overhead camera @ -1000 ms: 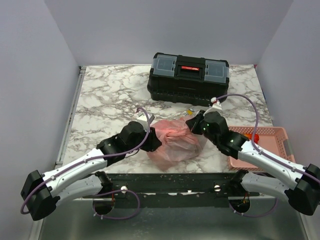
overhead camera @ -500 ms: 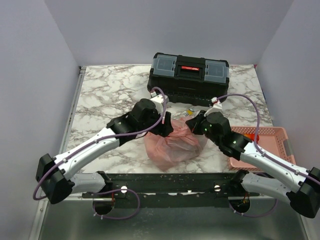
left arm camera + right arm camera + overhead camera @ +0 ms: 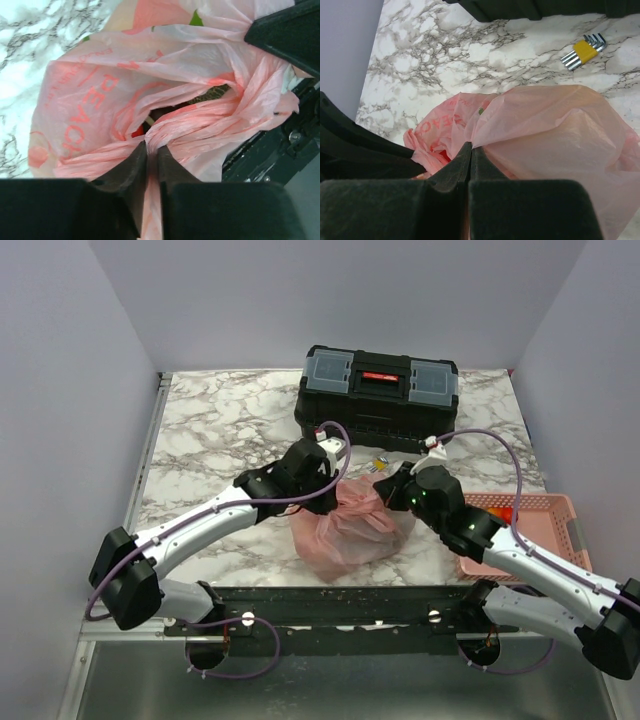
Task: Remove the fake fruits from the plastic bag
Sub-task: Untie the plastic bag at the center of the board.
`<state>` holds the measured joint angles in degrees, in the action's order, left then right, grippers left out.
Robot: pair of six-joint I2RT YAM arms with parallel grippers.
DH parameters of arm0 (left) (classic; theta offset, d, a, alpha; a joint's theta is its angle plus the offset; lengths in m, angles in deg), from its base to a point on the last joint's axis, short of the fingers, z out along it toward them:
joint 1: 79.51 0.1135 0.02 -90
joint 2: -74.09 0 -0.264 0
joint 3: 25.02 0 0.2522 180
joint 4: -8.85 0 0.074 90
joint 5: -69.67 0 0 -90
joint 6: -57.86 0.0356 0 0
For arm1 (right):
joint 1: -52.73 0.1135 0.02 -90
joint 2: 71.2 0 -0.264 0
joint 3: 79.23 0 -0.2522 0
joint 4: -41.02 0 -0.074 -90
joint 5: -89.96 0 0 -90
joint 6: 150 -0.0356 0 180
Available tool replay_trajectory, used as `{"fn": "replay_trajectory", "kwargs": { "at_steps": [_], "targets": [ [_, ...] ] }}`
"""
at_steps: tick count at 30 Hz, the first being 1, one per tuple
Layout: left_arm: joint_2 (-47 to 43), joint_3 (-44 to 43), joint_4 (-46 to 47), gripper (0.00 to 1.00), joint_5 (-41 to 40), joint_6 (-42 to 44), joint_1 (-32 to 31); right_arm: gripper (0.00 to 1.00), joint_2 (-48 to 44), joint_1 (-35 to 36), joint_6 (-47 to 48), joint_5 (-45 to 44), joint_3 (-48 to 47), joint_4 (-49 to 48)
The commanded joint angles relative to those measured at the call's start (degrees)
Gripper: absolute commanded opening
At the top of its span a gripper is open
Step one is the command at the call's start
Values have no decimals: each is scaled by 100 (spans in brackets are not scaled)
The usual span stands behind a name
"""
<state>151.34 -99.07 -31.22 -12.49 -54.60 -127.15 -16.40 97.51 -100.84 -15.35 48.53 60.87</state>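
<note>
Near the table's front edge, plastic bag (image 3: 350, 525): crumpled pink heap, mid-width.
Left gripper (image 3: 151, 148): clamped on a twisted bag strip.
Right gripper (image 3: 470, 149): pinching bag film.
Fake fruits (image 3: 138, 132): red glimpse inside bag.

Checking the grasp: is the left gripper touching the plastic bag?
Touching. The left wrist view shows the left gripper shut on a twisted fold of the plastic bag, with pink film pinched between its two fingers.
</note>
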Motion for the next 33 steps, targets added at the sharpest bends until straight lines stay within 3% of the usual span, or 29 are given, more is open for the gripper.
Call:
{"fn": "replay_trajectory", "kwargs": {
  "at_steps": [1,6,9,12,14,21,27,30,33],
  "targets": [
    [-521,265,-12,2,-1004,-314,17,1,-195,-13,-23,-511,37,216],
    [-1340,1117,575,0,-1534,-864,30,1,-581,-24,-512,-1760,92,815],
    [-1688,1527,1073,0,-1315,-980,48,2,-817,-14,-326,-1780,179,771],
    [-1792,1646,1282,0,-921,-1005,157,12,-841,-13,210,-1588,168,695],
    [-1776,1577,1283,0,-639,-1016,244,21,-728,-14,670,-1281,44,715],
    [-1748,1403,1336,0,-164,-1032,351,38,-312,-15,1839,-352,-841,1349],
    [-1766,1301,1308,0,85,-1059,413,74,-93,-13,2527,906,-1574,1566],
    [-1785,1275,1355,0,251,-1050,422,81,49,0,2780,1973,-1712,1433],
    [-1776,1219,1329,0,368,-1058,431,84,181,87,3073,2427,-1680,1197]
  ]
}}
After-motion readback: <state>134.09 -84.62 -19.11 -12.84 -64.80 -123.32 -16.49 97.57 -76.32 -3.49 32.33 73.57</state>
